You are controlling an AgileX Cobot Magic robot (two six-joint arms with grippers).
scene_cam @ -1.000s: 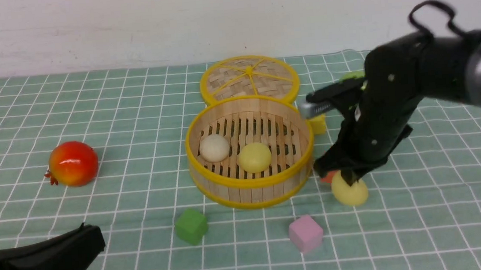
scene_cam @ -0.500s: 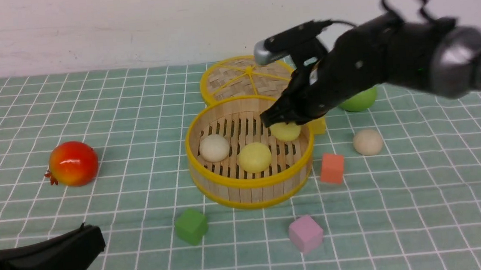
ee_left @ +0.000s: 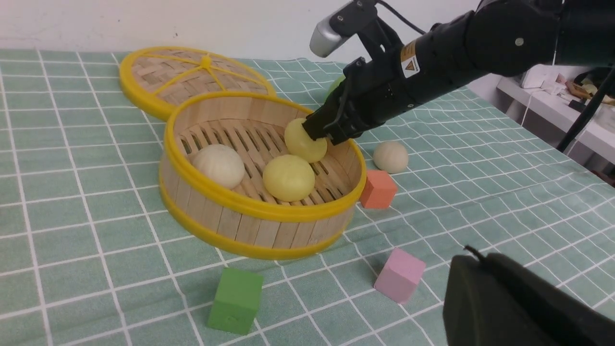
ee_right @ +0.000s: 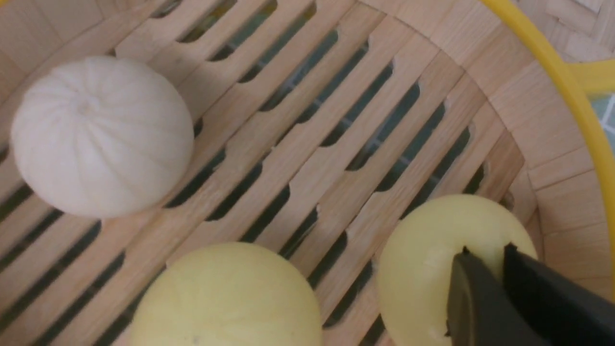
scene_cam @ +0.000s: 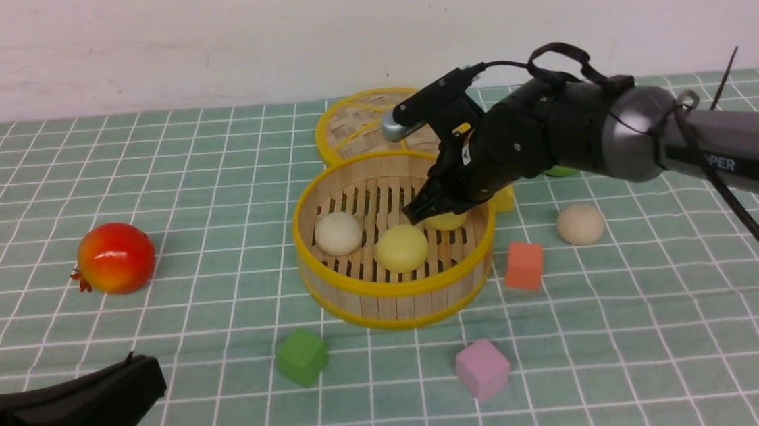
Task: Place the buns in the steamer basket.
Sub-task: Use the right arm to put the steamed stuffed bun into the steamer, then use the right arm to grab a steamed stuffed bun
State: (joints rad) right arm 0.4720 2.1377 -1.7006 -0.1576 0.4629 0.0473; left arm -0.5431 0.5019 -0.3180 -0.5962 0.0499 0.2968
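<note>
The steamer basket (scene_cam: pixel 396 289) (ee_left: pixel 259 211) (ee_right: pixel 552 120) stands mid-table. Inside lie a cream bun (scene_cam: pixel 338 233) (ee_left: pixel 218 166) (ee_right: pixel 101 137) and a pale yellow bun (scene_cam: pixel 401 248) (ee_left: pixel 288 178) (ee_right: pixel 226 298). My right gripper (scene_cam: pixel 430 212) (ee_left: pixel 319 134) (ee_right: pixel 483 254) reaches down into the basket. Its tips, a narrow gap apart, press on a second pale yellow bun (scene_cam: pixel 446 222) (ee_left: pixel 302 142) (ee_right: pixel 423 259) by the basket's right wall. Another cream bun (scene_cam: pixel 580 224) (ee_left: pixel 390 157) lies on the cloth to the basket's right. My left gripper (scene_cam: pixel 144 367) (ee_left: pixel 473 252) rests shut and empty at the near left.
The woven lid (scene_cam: pixel 359 123) lies behind the basket. A red fruit (scene_cam: pixel 115 258) sits at the left. In front lie a green cube (scene_cam: pixel 302 357) and a pink cube (scene_cam: pixel 482 369). At the right are an orange cube (scene_cam: pixel 524 265), a yellow cube (scene_cam: pixel 503 198) and a green apple (scene_cam: pixel 559 172), mostly hidden by my right arm.
My right gripper lifted the pale yellow bun from the cloth right of the basket, carried it left over the rim and lowered it inside. The left arm stayed still.
</note>
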